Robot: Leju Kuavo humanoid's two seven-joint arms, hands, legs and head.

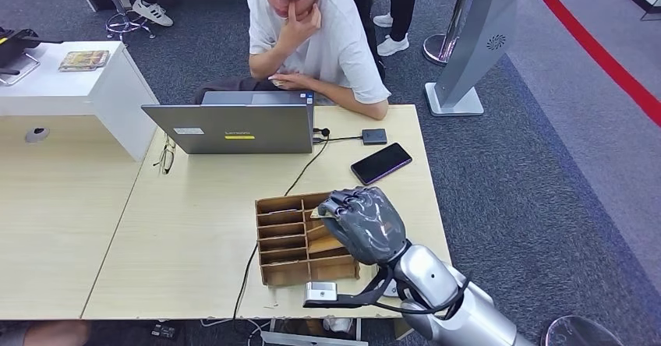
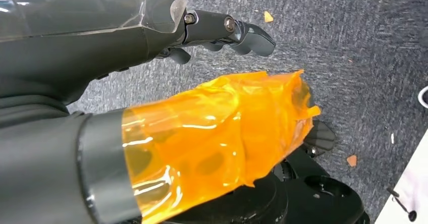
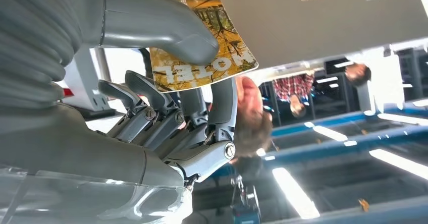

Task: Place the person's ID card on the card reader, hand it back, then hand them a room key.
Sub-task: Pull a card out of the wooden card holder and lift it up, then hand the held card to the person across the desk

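Room key card (image 3: 202, 57), printed with a yellow tree pattern and the word HOTEL, sits pinched between the thick grey thumb and the darker fingers (image 3: 151, 103) of the right hand (image 3: 166, 88). In the head view that right hand hovers over the far right part of a brown cardboard sorter box (image 1: 284, 241) with slotted compartments, its knuckles curled down so the card itself is mostly hidden there. The box stands on the light wooden bench (image 1: 187, 237), with the right arm's small silver wrist camera, on its black bracket, showing just below it. Farther off lie a dark phone (image 1: 380, 163), a small black hub (image 1: 374, 135) on a cable, and an open grey Lenovo laptop (image 1: 230, 128), behind which a seated person (image 1: 316, 38) in a white shirt leans on one hand. The left hand (image 2: 217, 30) hangs toward the carpet, fingers loosely apart and holding nothing, an orange film wrapped around its thumb. Judging from the key in hand, the ID card steps look finished; what remains is carrying the key across the bench to the person.
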